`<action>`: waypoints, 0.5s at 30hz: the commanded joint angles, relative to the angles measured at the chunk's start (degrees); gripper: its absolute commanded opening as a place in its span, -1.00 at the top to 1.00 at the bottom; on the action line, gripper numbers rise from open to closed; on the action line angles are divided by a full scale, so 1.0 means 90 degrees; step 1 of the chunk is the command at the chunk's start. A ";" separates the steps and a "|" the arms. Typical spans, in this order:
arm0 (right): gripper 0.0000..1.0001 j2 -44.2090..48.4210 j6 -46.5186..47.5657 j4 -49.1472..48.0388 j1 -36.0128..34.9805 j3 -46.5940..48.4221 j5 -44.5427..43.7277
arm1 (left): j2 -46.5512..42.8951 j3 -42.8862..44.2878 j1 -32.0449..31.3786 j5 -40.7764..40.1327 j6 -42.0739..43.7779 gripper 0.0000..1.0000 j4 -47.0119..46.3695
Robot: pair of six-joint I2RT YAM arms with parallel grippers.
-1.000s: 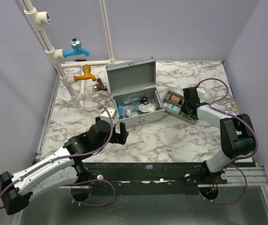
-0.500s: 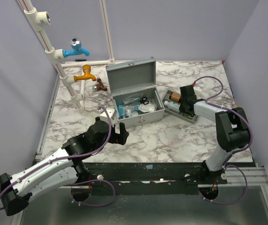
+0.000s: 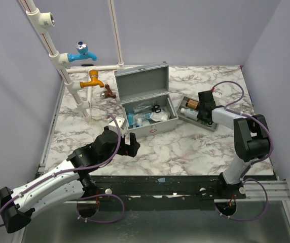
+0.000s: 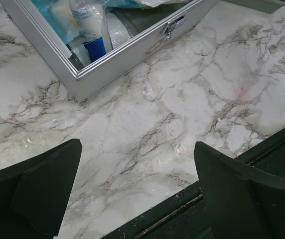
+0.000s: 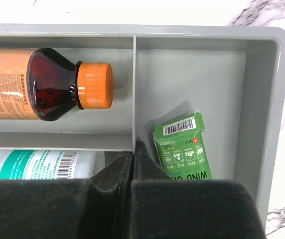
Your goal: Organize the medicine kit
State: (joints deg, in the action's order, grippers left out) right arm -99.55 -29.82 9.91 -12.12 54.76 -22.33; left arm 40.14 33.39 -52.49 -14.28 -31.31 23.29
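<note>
Black foam on the right gripper [image 5: 134, 149] is clenched shut at the tray [image 5: 272, 89] divider [image 5: 134, 89]; whether it pinches that wall I cannot tell. Just right of its tips lies one green packet [image 5: 182, 149], just left one white bottle [image 5: 38, 164], ahead-left one brown bottle [image 5: 38, 84]. Judged step: sliding the loaded tray. Next it needs a firm grip, then carrying to the open medicine kit [image 3: 141, 83], farther left. The left gripper [image 4: 135, 164] hovers spread, empty, facing the kit's front.

Blue tap [image 3: 82, 53], orange tap [image 3: 93, 79] — white pipes [image 3: 59, 59], marble table [image 3: 185, 148]
</note>
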 commanded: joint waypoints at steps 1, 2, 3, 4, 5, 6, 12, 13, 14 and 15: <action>0.99 0.0179 0.0454 -0.0078 0.0191 0.0099 -0.0625 | -0.0017 -0.0028 0.0026 0.0176 0.0046 -0.97 -0.0116; 0.99 0.0235 0.0520 -0.0067 0.0215 0.0142 -0.0694 | -0.0017 -0.0028 0.0029 0.0188 0.0042 -0.97 -0.0117; 0.99 0.0297 0.0556 -0.0059 0.0269 0.0178 -0.0651 | -0.0025 -0.0019 0.0031 0.0199 0.0041 -0.97 -0.0117; 0.99 0.0363 0.0566 -0.0045 0.0307 0.0229 -0.0593 | -0.0031 -0.0013 0.0031 0.0218 0.0041 -0.98 -0.0119; 0.99 0.0410 0.0596 -0.0010 0.0329 0.0276 -0.0550 | -0.0031 -0.0023 0.0030 0.0251 0.0041 -0.97 -0.0135; 0.99 0.0449 0.0617 0.0056 0.0331 0.0360 -0.0531 | -0.0036 -0.0028 0.0031 0.0270 0.0041 -0.97 -0.0146; 0.99 0.0676 0.0716 0.0300 0.0331 0.0575 -0.0414 | -0.0041 -0.0032 0.0026 0.0376 0.0032 -0.98 -0.0165; 0.99 0.0724 0.0726 0.0330 0.0334 0.0597 -0.0408 | -0.0049 -0.0046 0.0024 0.0381 0.0032 -0.97 -0.0166; 0.99 0.0749 0.0733 0.0358 0.0331 0.0616 -0.0384 | -0.0077 -0.0055 0.0031 0.0381 0.0032 -0.98 -0.0165; 0.99 0.0784 0.0760 0.0371 0.0331 0.0624 -0.0349 | -0.0094 -0.0052 0.0029 0.0377 0.0032 -0.98 -0.0166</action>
State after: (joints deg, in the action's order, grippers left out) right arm -96.27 -23.86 13.61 -9.37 57.30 -24.58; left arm 40.12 33.39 -52.51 -12.49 -31.31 23.18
